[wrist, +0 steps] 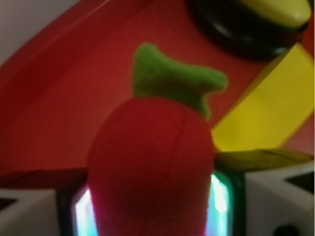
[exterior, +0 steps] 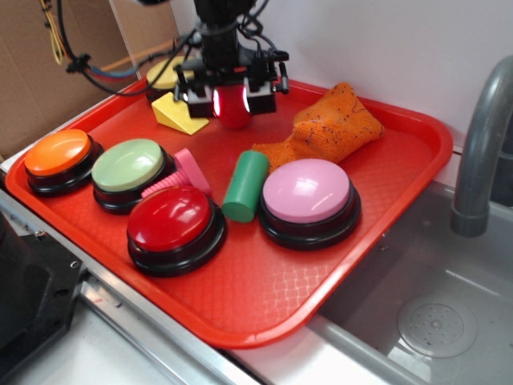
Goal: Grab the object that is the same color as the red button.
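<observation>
Exterior view: the gripper [exterior: 233, 98] hangs over the back of a red plastic tray [exterior: 280, 297] whose floor is stamped with a fine diamond pattern. Its two pads are closed on the red plush strawberry [exterior: 234, 111], a small matte thing whose rounded underside shows below the glowing pads. In the wrist view the strawberry [wrist: 150, 167] fills the frame, soft and fuzzy like felt or plush, with a faint seam down its face and a ragged green stem [wrist: 170, 81] on top. Just beside it lies a yellow wedge [exterior: 178, 113] with flat, sharp-edged faces, and behind that a yellow-domed button [exterior: 167, 72] on a black base. The red button [exterior: 171, 220], a glossy dome on a round black base, sits at the tray's front, well apart from the strawberry. Near it are a smooth green cylinder [exterior: 245, 185], a ridged pink toy [exterior: 187, 171], and an orange knitted cloth [exterior: 325, 128], crumpled.
</observation>
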`<state>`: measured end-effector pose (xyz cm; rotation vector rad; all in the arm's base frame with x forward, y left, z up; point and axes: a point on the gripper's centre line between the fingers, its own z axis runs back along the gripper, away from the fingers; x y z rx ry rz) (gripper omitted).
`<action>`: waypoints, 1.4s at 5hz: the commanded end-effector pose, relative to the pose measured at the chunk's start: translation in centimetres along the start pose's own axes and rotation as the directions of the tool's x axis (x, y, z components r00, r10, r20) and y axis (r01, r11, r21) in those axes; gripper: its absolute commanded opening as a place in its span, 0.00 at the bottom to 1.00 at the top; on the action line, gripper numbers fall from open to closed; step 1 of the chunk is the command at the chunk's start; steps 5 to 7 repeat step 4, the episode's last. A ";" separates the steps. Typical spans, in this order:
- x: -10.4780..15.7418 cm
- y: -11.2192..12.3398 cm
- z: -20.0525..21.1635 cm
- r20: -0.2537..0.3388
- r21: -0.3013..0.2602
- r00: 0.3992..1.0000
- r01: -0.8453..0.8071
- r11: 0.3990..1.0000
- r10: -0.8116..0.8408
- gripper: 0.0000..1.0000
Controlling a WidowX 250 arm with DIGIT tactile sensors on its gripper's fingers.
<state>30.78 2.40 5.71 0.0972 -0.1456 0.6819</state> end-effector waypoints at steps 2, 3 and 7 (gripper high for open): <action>0.0 4.4 9.6 -0.057 -0.121 0.913 0.396 0.910 -0.405 0.00; -1.0 6.0 9.9 0.004 -0.218 0.930 0.361 0.907 -0.369 0.00; -1.2 7.2 10.6 0.021 -0.215 0.928 0.367 0.905 -0.371 0.03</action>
